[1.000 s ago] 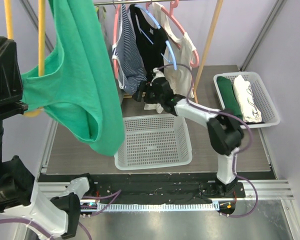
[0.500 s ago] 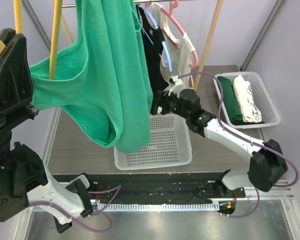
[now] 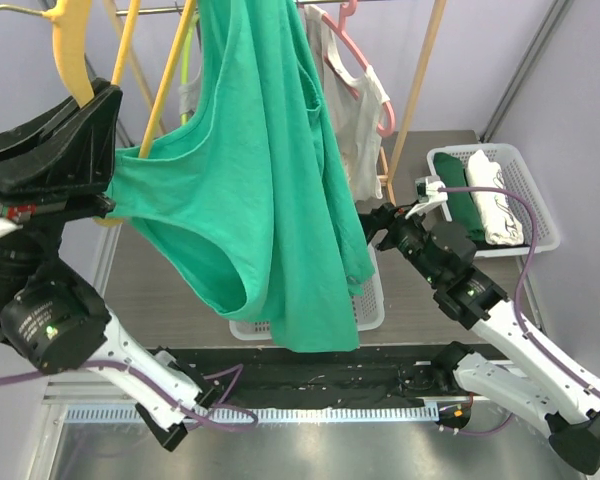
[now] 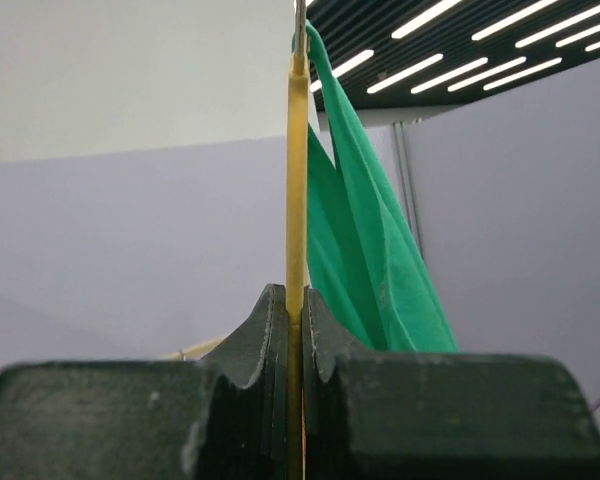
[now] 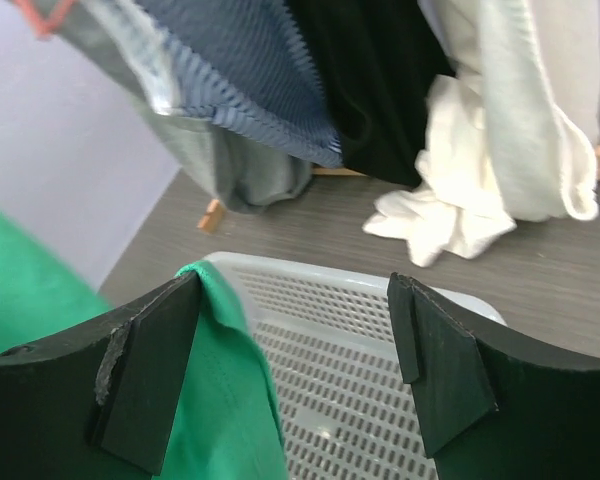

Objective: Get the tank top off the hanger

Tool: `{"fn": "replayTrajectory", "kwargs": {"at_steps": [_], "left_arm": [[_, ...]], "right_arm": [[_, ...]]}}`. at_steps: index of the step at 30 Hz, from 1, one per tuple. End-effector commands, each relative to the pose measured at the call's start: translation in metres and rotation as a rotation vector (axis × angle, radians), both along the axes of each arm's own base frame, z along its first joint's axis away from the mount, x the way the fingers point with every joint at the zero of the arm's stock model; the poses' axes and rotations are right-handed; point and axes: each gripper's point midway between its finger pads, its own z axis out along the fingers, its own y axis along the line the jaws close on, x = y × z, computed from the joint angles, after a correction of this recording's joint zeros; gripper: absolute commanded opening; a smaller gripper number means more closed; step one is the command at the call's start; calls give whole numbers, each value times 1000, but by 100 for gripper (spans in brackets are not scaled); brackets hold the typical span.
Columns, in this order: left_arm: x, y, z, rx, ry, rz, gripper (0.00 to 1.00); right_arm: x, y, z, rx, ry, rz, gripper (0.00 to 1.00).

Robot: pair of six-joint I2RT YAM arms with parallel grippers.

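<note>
A green tank top hangs on a yellow hanger. My left gripper is shut on the hanger's shoulder and holds it high at the left. In the left wrist view the hanger runs up from between the closed fingers of the left gripper, with the tank top draped to its right. My right gripper is open, next to the tank top's right edge. In the right wrist view the right gripper has green cloth lying against its left finger, not pinched.
A white mesh basket sits on the table under the tank top; it also shows in the right wrist view. A clothes rack behind holds a white top on a pink hanger. A second basket with folded clothes is at the right.
My left gripper has carried the hanger and green tank top rightward. My right arm has drawn back from the rack to the tank top's right edge.
</note>
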Motion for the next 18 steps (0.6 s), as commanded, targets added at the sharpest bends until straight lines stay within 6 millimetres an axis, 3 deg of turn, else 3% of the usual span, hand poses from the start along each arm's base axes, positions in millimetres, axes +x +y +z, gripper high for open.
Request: {"fn": "replayTrajectory", "kwargs": {"at_steps": [1, 4, 7, 11, 12, 13, 15, 16, 18], "left_arm": [[8, -13, -29, 97, 94, -22, 0], [15, -13, -42, 131, 155, -29, 0], [30, 1, -64, 127, 253, -30, 1], [46, 15, -106, 156, 366, 35, 1], [53, 27, -119, 134, 396, 37, 2], [49, 19, -128, 168, 391, 53, 2], [54, 26, -145, 164, 419, 64, 2], [66, 48, -160, 121, 442, 70, 3], [82, 72, -181, 64, 538, 47, 1]], "right_arm": [[11, -22, 4, -14, 11, -135, 83], [12, -29, 16, 1, -10, -173, 83], [12, -34, 33, 16, -45, -193, 84], [10, -31, 54, 29, -76, -174, 84], [12, -30, 54, 24, -72, -169, 84], [10, -27, 61, 32, -82, -154, 84], [12, -23, 64, 29, -84, -142, 84], [12, -22, 67, 34, -88, -137, 84], [15, -17, 65, 26, -81, -122, 84]]}}
